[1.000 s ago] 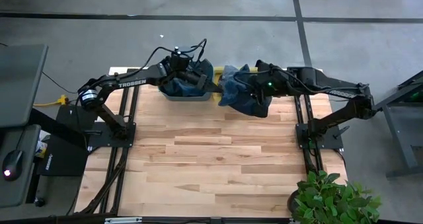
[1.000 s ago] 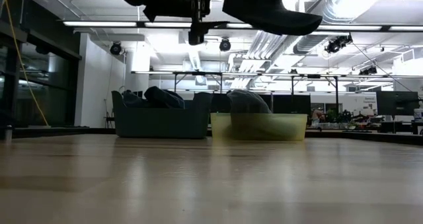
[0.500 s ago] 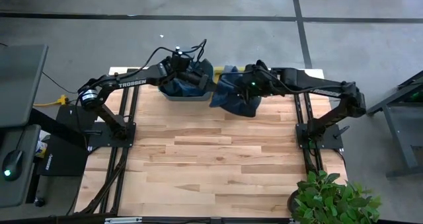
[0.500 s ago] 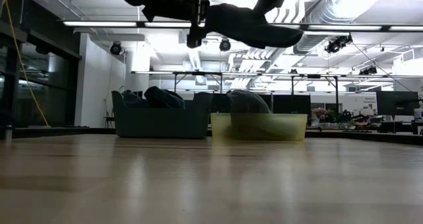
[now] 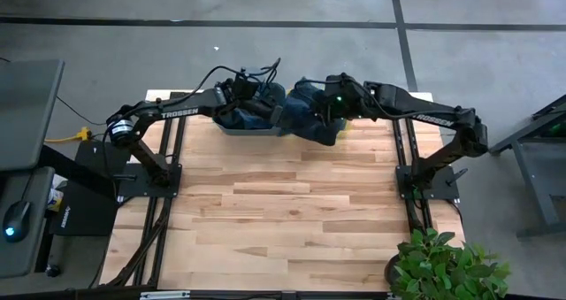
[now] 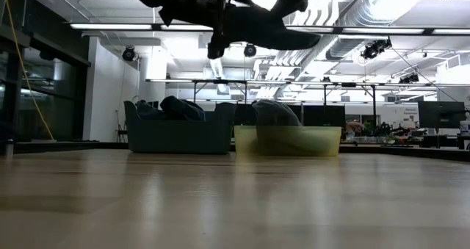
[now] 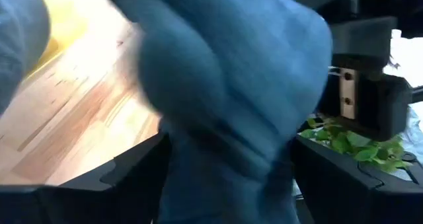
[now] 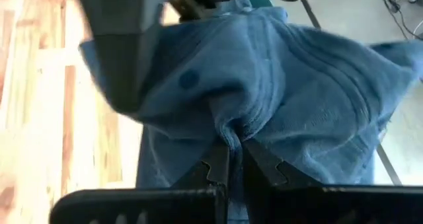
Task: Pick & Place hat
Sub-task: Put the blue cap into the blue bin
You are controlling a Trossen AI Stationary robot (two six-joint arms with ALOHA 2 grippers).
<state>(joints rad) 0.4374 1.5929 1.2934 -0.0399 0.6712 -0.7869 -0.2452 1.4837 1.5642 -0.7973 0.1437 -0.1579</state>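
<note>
While my right gripper (image 8: 230, 163) pinches a fold of the soft blue fabric hat (image 5: 309, 121), holding it aloft beside the grey bin (image 6: 180, 135), my left gripper (image 5: 256, 101) hovers alongside, its opening hidden. So thin a pinch might slip.

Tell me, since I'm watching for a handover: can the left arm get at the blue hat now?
Probably yes. The hat, pinched in the right gripper, hangs right beside the left gripper over the yellow bin, with nothing between them.
</note>
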